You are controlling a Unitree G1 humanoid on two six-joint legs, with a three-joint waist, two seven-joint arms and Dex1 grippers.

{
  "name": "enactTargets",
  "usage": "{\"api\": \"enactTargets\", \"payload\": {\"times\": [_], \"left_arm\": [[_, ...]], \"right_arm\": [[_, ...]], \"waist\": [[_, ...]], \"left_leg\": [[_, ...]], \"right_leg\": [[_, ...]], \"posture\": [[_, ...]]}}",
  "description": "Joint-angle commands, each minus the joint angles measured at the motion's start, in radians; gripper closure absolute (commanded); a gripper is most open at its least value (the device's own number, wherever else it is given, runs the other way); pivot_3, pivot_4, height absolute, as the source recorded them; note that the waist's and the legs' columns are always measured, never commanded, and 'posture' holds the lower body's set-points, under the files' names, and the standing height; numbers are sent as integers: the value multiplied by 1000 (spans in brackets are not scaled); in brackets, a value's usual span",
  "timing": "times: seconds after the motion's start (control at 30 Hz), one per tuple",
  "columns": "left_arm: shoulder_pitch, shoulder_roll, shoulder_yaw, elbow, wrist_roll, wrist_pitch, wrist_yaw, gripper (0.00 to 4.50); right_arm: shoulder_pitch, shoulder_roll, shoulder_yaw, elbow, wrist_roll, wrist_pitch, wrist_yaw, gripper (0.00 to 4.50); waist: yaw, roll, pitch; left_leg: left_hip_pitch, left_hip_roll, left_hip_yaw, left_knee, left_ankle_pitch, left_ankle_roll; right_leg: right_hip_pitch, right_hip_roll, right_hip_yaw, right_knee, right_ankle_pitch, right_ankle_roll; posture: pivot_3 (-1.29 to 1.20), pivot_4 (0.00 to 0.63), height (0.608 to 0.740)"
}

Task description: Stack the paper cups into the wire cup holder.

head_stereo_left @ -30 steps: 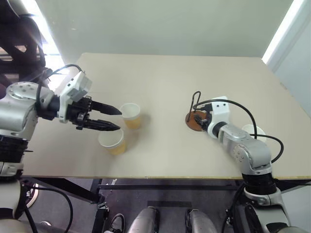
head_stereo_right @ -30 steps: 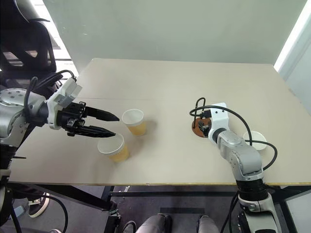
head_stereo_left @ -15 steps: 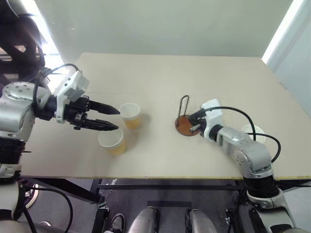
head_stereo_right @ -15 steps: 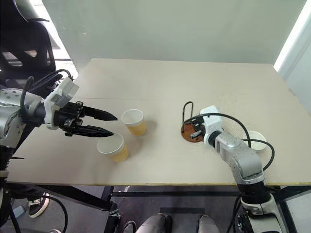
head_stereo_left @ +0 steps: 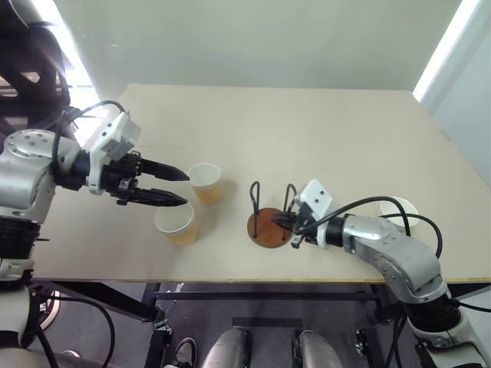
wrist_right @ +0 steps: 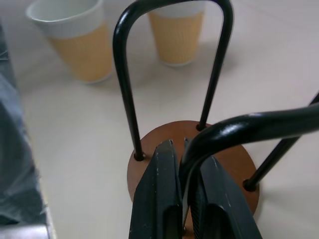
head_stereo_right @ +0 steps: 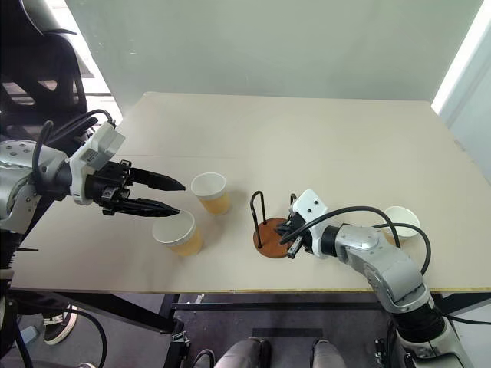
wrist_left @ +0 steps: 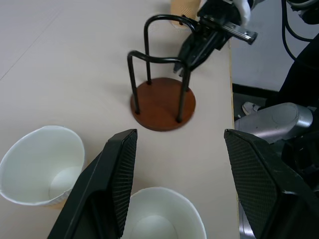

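Note:
The wire cup holder (head_stereo_left: 265, 228), a reddish-brown disc with two black wire loops, stands near the table's front edge. My right gripper (head_stereo_left: 291, 223) is shut on one of its wire loops (wrist_right: 185, 164). Two yellow-tan paper cups (head_stereo_left: 205, 182) (head_stereo_left: 177, 222) stand upright to the left of the holder. My left gripper (head_stereo_left: 182, 188) hovers open just left of them, with nothing between its fingers. A third paper cup (head_stereo_left: 400, 207) sits at the right, partly behind my right arm. In the left wrist view the holder (wrist_left: 163, 102) stands beyond both cups (wrist_left: 42, 164) (wrist_left: 162, 219).
The tan table (head_stereo_left: 307, 130) has wide bare room behind the cups and holder. Its front edge (head_stereo_left: 253, 280) runs close to the holder. A black chair (head_stereo_right: 38, 69) stands off the far left corner.
My right gripper has dragged the holder left and toward the front edge, nearer the two cups. The left arm and the cups have stayed put.

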Motion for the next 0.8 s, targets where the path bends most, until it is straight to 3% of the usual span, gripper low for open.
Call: {"api": "enactTargets", "payload": {"times": [0.03, 0.77, 0.8], "left_arm": [[-17, 18, 16, -13, 3, -5, -30, 1514], [-53, 10, -32, 11, 3, -30, -30, 1514], [-56, 10, -34, 13, 1, -31, -30, 1514]], "right_arm": [[2, -5, -5, -55, 10, 4, 3, 4478], [20, 1, 9, -67, -7, 21, -23, 4478], [20, 2, 8, -67, -5, 23, -23, 4223]], "waist": [[0, 0, 0], [0, -1, 0], [0, -1, 0]], "left_leg": [[0, 0, 0, 0, 0, 0], [0, 0, 0, 0, 0, 0], [0, 0, 0, 0, 0, 0]], "right_leg": [[0, 0, 0, 0, 0, 0], [0, 0, 0, 0, 0, -1], [0, 0, 0, 0, 0, -1]], "posture": [[0, 150, 740], [0, 150, 740], [0, 150, 740]]}}
